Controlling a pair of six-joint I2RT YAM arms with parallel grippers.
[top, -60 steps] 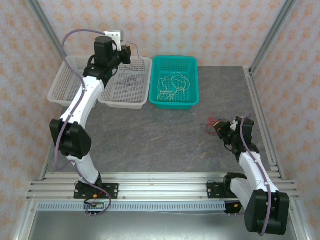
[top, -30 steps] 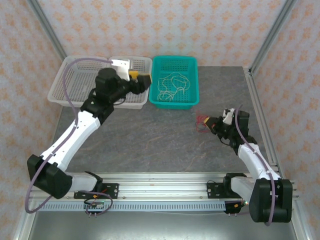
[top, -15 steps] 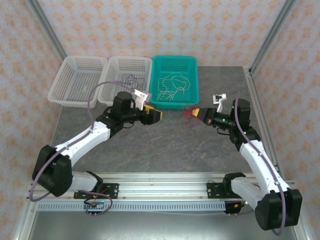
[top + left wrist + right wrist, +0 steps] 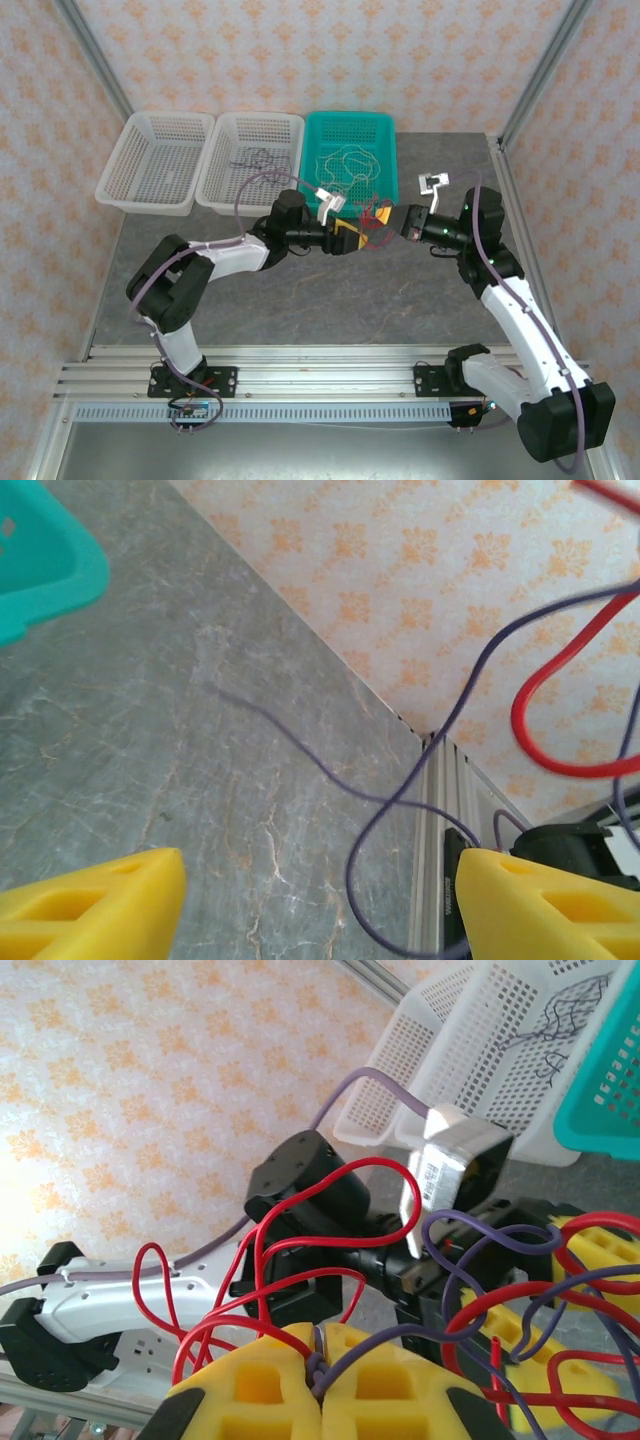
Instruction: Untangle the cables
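Observation:
A tangle of red cable [image 4: 330, 1175] and dark purple cable [image 4: 520, 1285] hangs from my right gripper [image 4: 320, 1348], which is shut on both strands; it hangs above the table centre [image 4: 375, 215] in front of the teal basket. My left gripper [image 4: 352, 238] faces it from the left and stands open. In the left wrist view the yellow fingertips [image 4: 100, 895] stand wide apart, a purple loop [image 4: 400, 810] runs between them untouched, and the red cable [image 4: 545, 715] curves at upper right. A cream-white cable [image 4: 343, 165] lies in the teal basket [image 4: 392, 170].
Two white baskets [image 4: 120, 175] stand at the back left; the one nearer the teal basket holds a thin dark wire [image 4: 255, 160]. Aluminium frame posts border the table on both sides, with the rail at the near edge.
My left arm swung from the white basket down to the table centre and now reaches the tangle. My right gripper carried the red and purple tangle from the right side up toward the middle.

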